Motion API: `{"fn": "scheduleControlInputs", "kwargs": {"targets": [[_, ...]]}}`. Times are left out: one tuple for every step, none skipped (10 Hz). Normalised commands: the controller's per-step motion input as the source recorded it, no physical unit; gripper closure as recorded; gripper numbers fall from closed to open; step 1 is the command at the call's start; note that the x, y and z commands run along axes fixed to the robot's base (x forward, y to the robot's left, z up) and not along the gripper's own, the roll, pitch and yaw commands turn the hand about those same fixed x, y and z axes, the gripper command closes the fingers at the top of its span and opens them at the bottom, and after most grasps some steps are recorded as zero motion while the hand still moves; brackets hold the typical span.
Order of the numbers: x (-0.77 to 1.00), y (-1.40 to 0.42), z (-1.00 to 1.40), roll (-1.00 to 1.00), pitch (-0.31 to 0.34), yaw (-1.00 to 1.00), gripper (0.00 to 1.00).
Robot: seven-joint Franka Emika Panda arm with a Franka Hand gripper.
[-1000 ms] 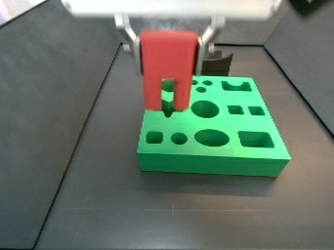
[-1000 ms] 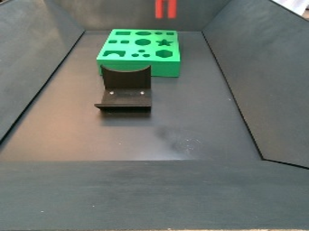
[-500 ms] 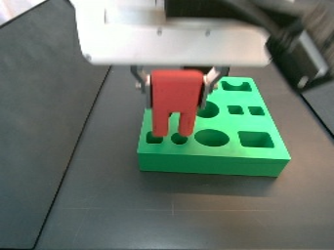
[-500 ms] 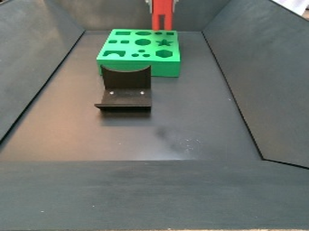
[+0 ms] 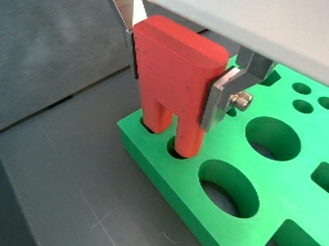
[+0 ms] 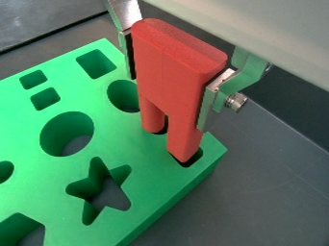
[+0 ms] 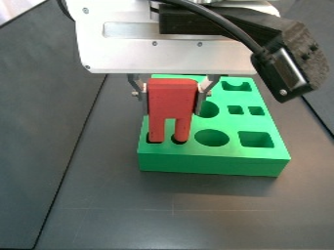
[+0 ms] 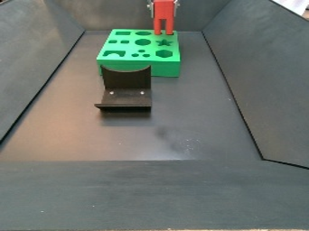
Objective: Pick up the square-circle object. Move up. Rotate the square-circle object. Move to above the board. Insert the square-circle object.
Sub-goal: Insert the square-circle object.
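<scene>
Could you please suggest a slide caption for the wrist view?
The tool holds the red square-circle object upright, its legs entering holes at a corner of the green board.

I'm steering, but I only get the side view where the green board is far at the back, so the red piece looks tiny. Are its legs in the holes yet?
Observer: Yes. In both wrist views the leg tips of the square-circle object sit just inside holes at the edge of the board.
Operator: Is it being held?
Observer: Yes. The end effector has a silver finger pressed on each side of it.
Operator: Is it all the way down?
Observer: No. In a side view most of the square-circle object stands above the board.
</scene>
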Motion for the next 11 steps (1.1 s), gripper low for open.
{"fn": "scheduleControlInputs", "kwargs": {"targets": [[-0.02, 0.01, -0.41, -0.36, -0.016, -0.10, 1.00], [-0.01, 0.00, -0.40, -0.36, -0.026, -0.14, 1.00], [0.00, 0.00, -0.41, -0.35, -0.043, -0.22, 1.00], [0.00, 0.00, -0.52, -0.29, -0.009, -0.33, 1.00], [0.00, 0.00, -0.49, -0.18, 0.000, -0.33, 1.00], [-0.02, 0.05, -0.41, -0.13, 0.000, -0.25, 1.00], [-0.02, 0.11, -0.41, -0.09, 0.000, -0.11, 1.00], [-0.06, 0.13, -0.39, -0.08, 0.000, -0.06, 1.00], [-0.11, 0.16, -0.45, -0.14, -0.053, 0.00, 1.00], [-0.20, 0.13, -0.56, -0.21, -0.107, 0.00, 1.00], [-0.18, 0.09, -0.61, -0.24, -0.130, 0.00, 1.00]]}}
